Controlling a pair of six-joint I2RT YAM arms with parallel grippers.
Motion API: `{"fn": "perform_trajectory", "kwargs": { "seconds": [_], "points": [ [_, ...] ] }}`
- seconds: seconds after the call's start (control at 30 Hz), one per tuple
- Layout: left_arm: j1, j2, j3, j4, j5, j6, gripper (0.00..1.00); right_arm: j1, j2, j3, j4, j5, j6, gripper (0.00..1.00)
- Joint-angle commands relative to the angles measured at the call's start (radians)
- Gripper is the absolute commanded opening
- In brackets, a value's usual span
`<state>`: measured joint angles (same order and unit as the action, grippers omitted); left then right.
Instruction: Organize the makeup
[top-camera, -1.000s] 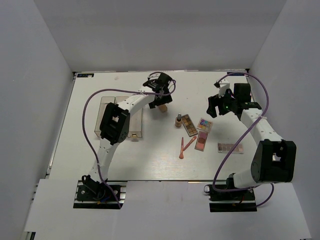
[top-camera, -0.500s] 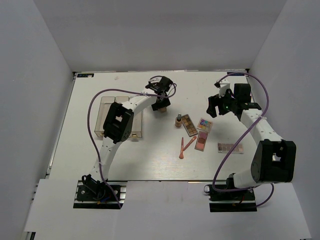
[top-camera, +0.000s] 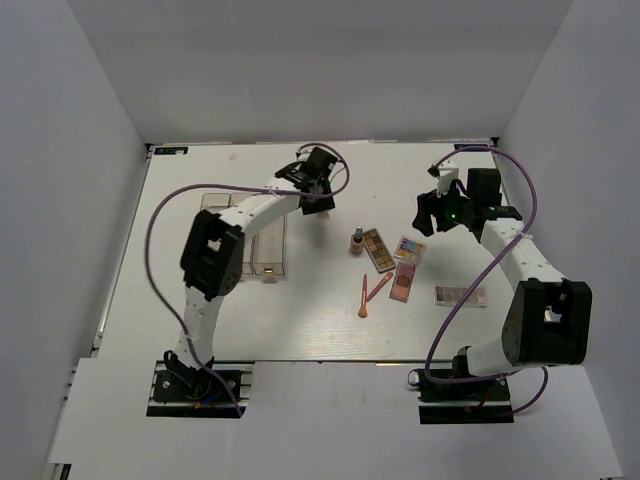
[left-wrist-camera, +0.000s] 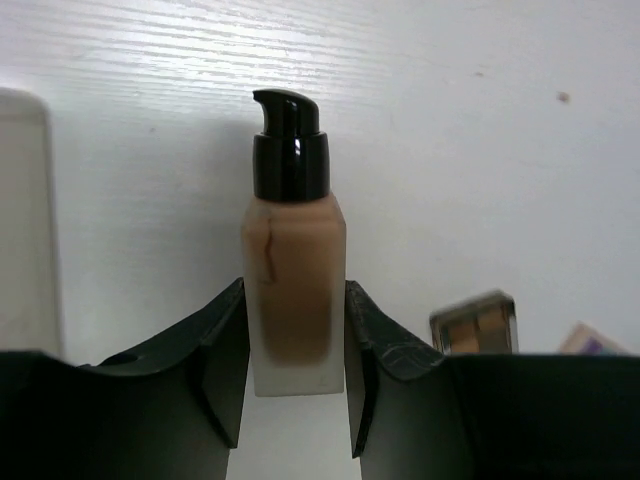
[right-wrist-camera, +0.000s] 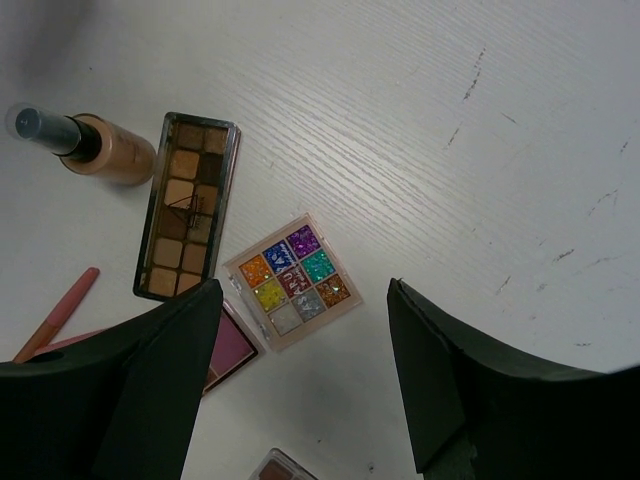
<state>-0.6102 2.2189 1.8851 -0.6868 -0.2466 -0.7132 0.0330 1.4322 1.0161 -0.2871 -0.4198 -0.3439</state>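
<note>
— Left claw (left-wrist-camera: 295, 330) has just risen, clenched on the beige bottle (left-wrist-camera: 294, 250), upper middle of overhead view.
— Off the table (top-camera: 200, 320), prob. bound for the organizer (top-camera: 270, 255), centre-left. Right claw (right-wrist-camera: 305, 300) is released, idle.

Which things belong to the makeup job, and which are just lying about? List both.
Job: held bottle, second bottle, brown palette, multicolour palette, pink palette, mauve palette, two sticks.
Other: clear organizer, probably where they go.
</note>
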Motion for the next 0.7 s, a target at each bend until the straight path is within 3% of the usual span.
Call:
{"fn": "perform_trajectory", "kwargs": {
  "seconds": [0.0, 0.3, 0.43, 0.67],
  "points": [
    [0.038, -0.322, -0.137, 0.104, 0.033, 0.058, 0.0, -0.001, -0.029, -0.005, 0.003, -0.04, -0.006, 0.72],
    [0.235, -0.672, -0.529, 0.093, 0.038, 0.084, 0.0, 0.001, -0.021, 0.002, -0.021, -0.059, -0.02, 0.72],
    [0.332, -0.737, -0.569, 0.076, 0.018, 0.155, 0.0, 0.002, -0.012, 0.009, -0.024, -0.071, -0.024, 0.72],
    [0.455, -0.719, -0.593, 0.062, -0.011, 0.297, 0.0, 0.002, -0.001, 0.024, -0.03, -0.073, -0.018, 0.72]
  ]
}}
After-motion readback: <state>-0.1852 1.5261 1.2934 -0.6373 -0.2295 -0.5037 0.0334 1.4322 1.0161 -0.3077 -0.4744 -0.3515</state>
